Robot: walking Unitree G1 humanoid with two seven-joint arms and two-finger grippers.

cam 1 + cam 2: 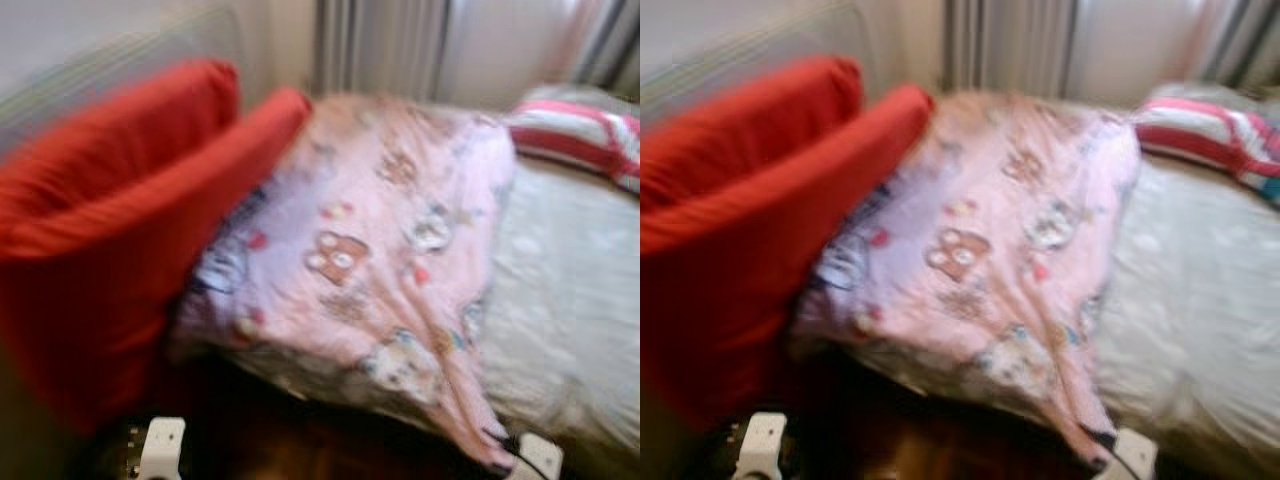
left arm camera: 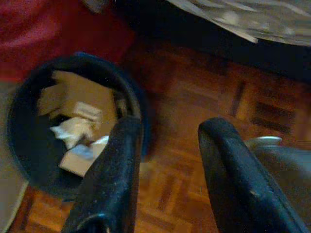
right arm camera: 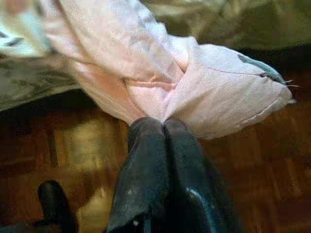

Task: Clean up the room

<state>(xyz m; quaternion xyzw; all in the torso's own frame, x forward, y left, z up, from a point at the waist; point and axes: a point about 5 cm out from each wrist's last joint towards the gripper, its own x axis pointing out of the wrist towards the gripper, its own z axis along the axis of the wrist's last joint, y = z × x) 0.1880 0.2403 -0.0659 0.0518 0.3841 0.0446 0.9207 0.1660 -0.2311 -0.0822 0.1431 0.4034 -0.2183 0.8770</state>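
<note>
A pink cartoon-printed blanket point(image 1: 380, 250) is shown spread across a bed with a pale quilted cover point(image 1: 570, 300), one corner trailing over the edge toward the wooden parquet floor point(image 2: 194, 121). That corner is pinched between the closed fingers of the right gripper point(image 3: 163, 128). The left gripper point(image 2: 165, 145) is held parted and empty above the floor, near a dark round waste bin point(image 2: 29, 160) holding cardboard and paper scraps. A large red cushion point(image 1: 110, 230) leans at the bedside. The blanket is judged not yet straightened; tidying appears at an early stage.
</note>
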